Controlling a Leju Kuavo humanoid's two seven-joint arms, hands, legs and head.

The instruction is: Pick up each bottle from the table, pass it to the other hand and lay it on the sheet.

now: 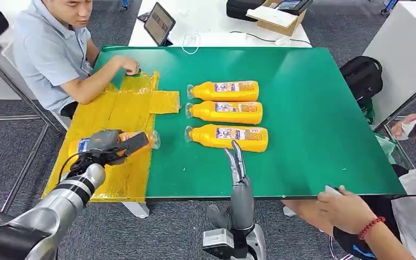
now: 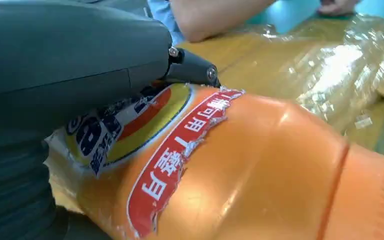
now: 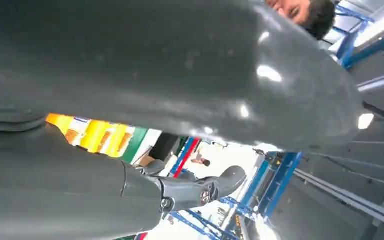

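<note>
Four orange bottles in all. Three bottles [image 1: 226, 90] [image 1: 225, 112] [image 1: 227, 136] lie in a row mid-surface [image 1: 314, 119], caps toward the yellow sheet [image 1: 114, 116]. The fourth bottle [image 1: 86, 145], with a peeling red label in Chinese characters, is gripped in the left hand [image 1: 111, 145] over the sheet. The right hand [image 1: 235, 162], fingers extended and empty, rises at the surface's near edge.

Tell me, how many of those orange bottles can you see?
4. Three lie in a row on the green table: far, middle and near. The fourth bottle is held by the robot's left hand over the yellow sheet.
</note>
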